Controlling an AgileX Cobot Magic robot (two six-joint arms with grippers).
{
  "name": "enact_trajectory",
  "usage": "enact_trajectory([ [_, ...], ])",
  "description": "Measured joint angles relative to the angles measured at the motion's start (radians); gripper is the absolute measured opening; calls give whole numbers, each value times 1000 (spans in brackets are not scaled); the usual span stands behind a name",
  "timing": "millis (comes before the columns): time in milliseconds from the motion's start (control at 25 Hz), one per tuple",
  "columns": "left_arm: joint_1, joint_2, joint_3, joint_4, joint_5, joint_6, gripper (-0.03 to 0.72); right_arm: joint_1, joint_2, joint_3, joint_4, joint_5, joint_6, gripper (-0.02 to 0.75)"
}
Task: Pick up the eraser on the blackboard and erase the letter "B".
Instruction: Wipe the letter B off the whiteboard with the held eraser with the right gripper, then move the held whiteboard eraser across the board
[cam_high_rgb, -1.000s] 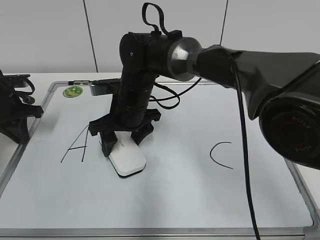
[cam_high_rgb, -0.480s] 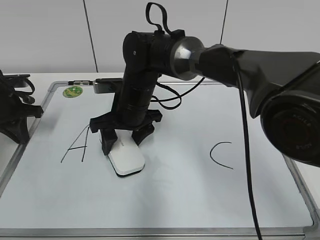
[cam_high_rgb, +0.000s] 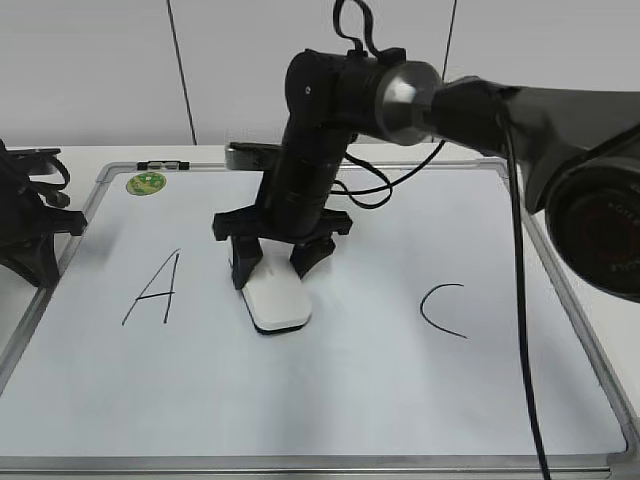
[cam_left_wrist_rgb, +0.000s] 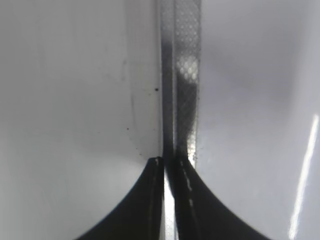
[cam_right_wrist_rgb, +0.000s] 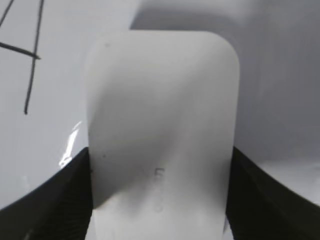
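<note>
Exterior view: right gripper (cam_high_rgb: 278, 262) clamped on the eraser (cam_high_rgb: 277, 302), flat on the blackboard (cam_high_rgb: 380, 370) midway between the "A" (cam_high_rgb: 155, 290) and the "C" (cam_high_rgb: 443, 311). Shifted rightward versus a second ago, when arm and eraser sat hard against the "A" and partly masked its right stroke; that letter now fully in the open. No black strokes visible anywhere between the "A" and the "C", so the letter "B" looks wiped away, or else hidden under the eraser; cannot tell which. Green magnet (cam_high_rgb: 146, 183) parked in the top left corner, well apart from the action. Left arm (cam_high_rgb: 30, 230) idle off the board's left edge.

Left wrist view: left gripper (cam_left_wrist_rgb: 169, 165) with fingers pressed together on nothing, hanging over a strip of silver frame (cam_left_wrist_rgb: 186, 80) and pale surface.

Right wrist view: white eraser (cam_right_wrist_rgb: 161, 135) filling the picture, dark fingers (cam_right_wrist_rgb: 65, 200) snug against both long sides, part of the "A" (cam_right_wrist_rgb: 30, 55) up at the left. Clean board beyond the eraser's far end.

Judgement: sweeping pass under way, job probably near finished; lifting the eraser needed to confirm no remnant underneath.
</note>
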Motion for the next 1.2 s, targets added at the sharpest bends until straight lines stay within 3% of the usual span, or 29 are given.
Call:
enact_trajectory([
  [480, 0, 0, 0, 2, 0, 0, 27, -115, -19, 11, -58, 2, 12, 523],
  [880, 0, 0, -2, 2, 2, 0, 27, -177, -141, 34, -279, 16, 27, 522],
  [1200, 0, 0, -2, 2, 4, 0, 27, -322, -230, 93, -307, 19, 36, 522],
])
